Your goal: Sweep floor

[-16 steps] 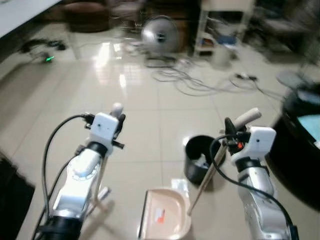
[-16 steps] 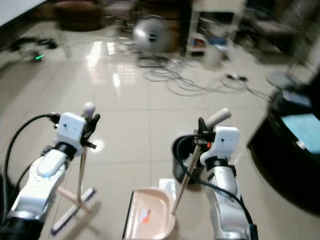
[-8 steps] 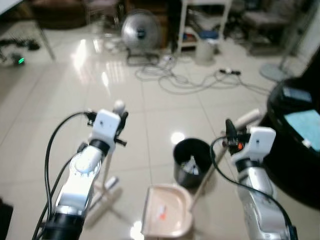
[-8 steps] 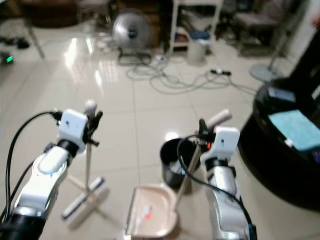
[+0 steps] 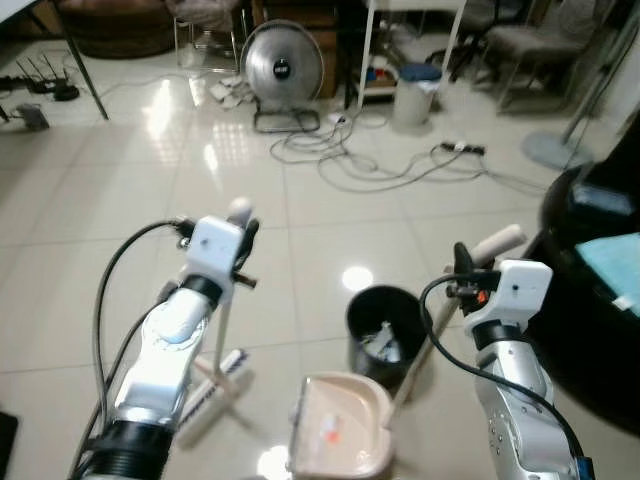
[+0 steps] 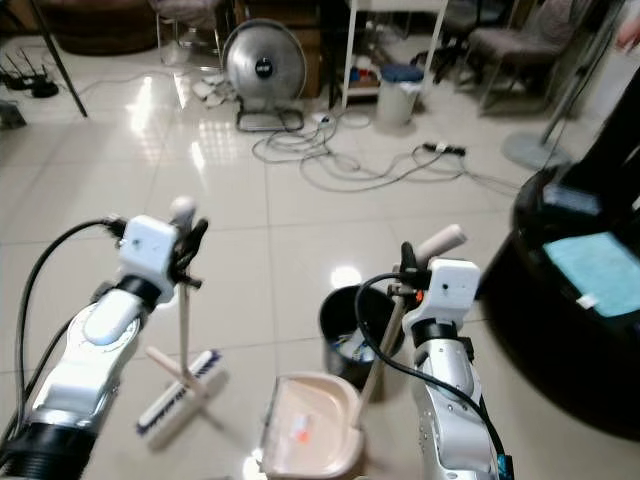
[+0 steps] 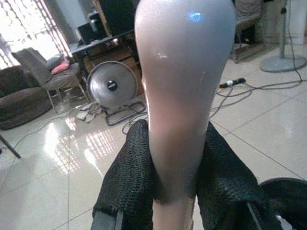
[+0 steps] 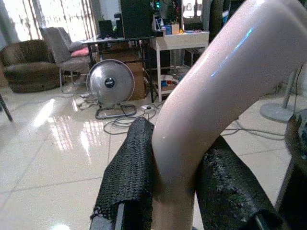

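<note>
My left gripper (image 5: 241,234) is shut on the top of a pale broom handle (image 7: 183,91), with black fingers (image 7: 128,178) on both sides of it. The broom stands nearly upright, its brush head (image 6: 180,404) on the tiles by my left arm. My right gripper (image 5: 463,268) is shut on the bent handle (image 8: 216,91) of a long-handled beige dustpan (image 5: 341,440). The pan rests on the floor in front of me with a small orange scrap in it. Just beyond the pan stands a black bin (image 5: 384,325) holding some litter.
A floor fan (image 5: 282,68), a white pail (image 5: 413,92) and loose cables (image 5: 385,168) lie across the far tiles. A dark round piece of furniture (image 5: 598,300) with a blue cloth on it crowds my right side. Chairs (image 5: 530,45) stand at the back right.
The whole view has shifted and sharpened as I moved. Both grippers keep their hold. The broom head, dustpan and bin stay close in front of me.
</note>
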